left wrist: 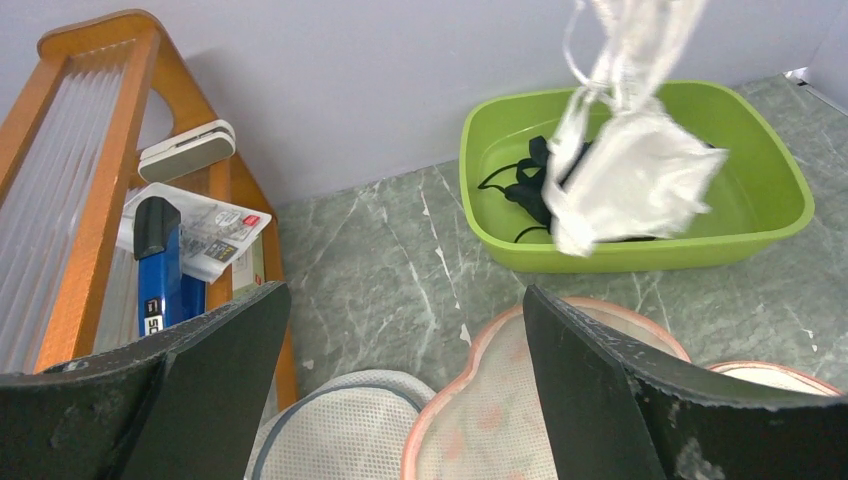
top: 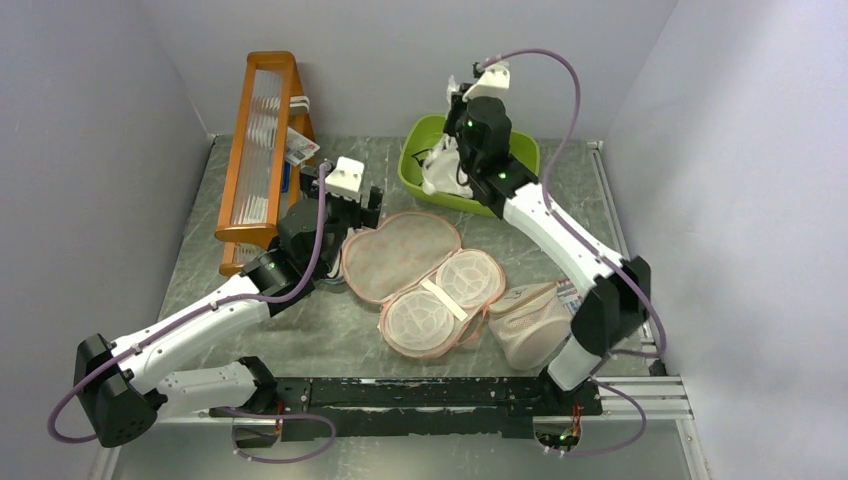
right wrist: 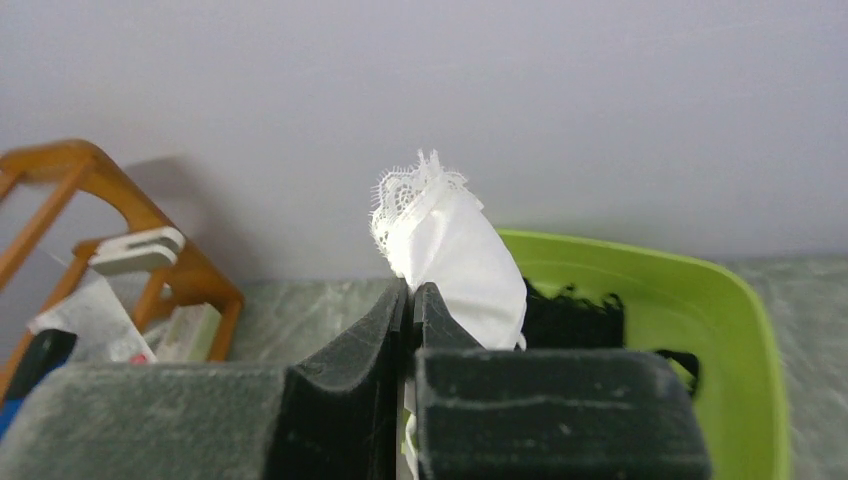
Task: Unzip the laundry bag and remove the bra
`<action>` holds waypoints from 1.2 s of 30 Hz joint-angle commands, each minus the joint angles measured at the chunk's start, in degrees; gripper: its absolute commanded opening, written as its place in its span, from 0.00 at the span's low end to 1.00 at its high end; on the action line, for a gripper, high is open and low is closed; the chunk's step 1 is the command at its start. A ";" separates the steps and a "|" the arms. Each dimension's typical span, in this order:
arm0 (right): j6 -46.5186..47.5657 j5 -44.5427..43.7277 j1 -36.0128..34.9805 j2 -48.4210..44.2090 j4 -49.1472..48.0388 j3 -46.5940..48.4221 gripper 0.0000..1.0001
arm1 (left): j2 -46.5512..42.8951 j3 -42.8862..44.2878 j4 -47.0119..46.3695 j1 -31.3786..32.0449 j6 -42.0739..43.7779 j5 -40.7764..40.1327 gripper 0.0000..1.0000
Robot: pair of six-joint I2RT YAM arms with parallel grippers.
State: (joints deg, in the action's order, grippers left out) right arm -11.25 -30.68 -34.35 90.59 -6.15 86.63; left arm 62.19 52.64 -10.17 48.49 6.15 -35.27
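Over the green tub [top: 408, 168] the right gripper [right wrist: 412, 295] pinches the bra [left wrist: 630, 175], laundry bag [top: 400, 255] lying unzipped; left gripper [left wrist: 406, 300] gapes empty; next, probably lower and release

The bra [left wrist: 630, 170] hangs above the tub [left wrist: 660, 255], behind the laundry bag [top: 400, 255].

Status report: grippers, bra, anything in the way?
Right gripper shut on bra, hanging above green tub. Left gripper open, beside bag. Bag lies unzipped, open. Black garments lie in tub.
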 commanded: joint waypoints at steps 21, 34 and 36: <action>-27.40 16.93 19.38 14.44 -19.13 -15.49 0.00 | 0.39 1.93 1.21 -4.63 -3.58 5.10 0.99; -26.06 16.36 25.08 9.58 -16.09 -26.59 0.00 | 1.84 2.91 2.41 -4.98 -4.65 7.13 0.98; -25.42 17.56 25.91 10.14 -14.99 -26.20 0.00 | 1.88 3.15 2.72 -5.07 -4.68 7.21 0.98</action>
State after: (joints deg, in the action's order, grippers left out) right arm -37.30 -13.87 -10.33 101.06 -22.04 60.93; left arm 63.77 53.06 -7.79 43.88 2.50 -29.65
